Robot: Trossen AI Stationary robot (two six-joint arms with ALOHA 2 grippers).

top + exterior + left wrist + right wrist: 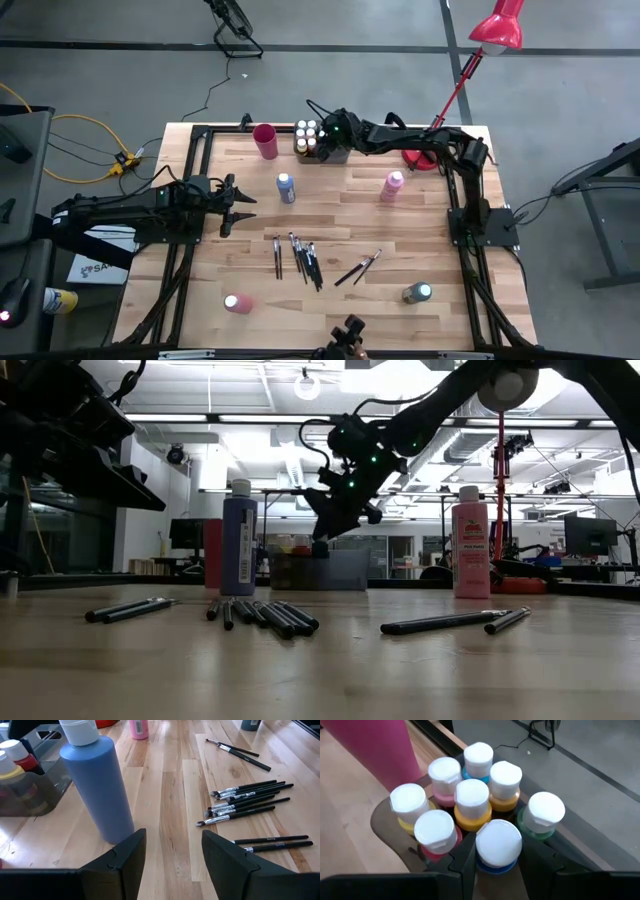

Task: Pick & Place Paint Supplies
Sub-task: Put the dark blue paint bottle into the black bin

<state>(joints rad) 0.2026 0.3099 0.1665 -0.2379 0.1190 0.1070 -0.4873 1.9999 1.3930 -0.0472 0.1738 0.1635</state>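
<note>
A grey tray (336, 153) at the table's far edge holds several white-capped paint bottles (470, 800). My right gripper (499, 865) reaches over it from the right, part open around a blue bottle (498, 845). My left gripper (172, 855) stands open at the table's left, empty, just short of an upright blue bottle (97, 785). A pink bottle (393, 185) stands at mid-right, a grey-green one (417, 292) near the front, and another pink one (238, 302) at the front left. Dark-handled brushes (300, 258) lie flat in the middle, two more (357, 268) to their right. My right gripper has the blue bottle's white cap between its two fingers (466, 857), not yet gripping it. The fingers come slanting down from the table's right side. The bottle stands upright beside the others in the tray; whether its base rests there is hidden.
A red cup (266, 140) stands just left of the tray. A red desk lamp (497, 30) leans over the far right corner, its base (420, 158) on the table. Bare wood lies between the brushes and the tray.
</note>
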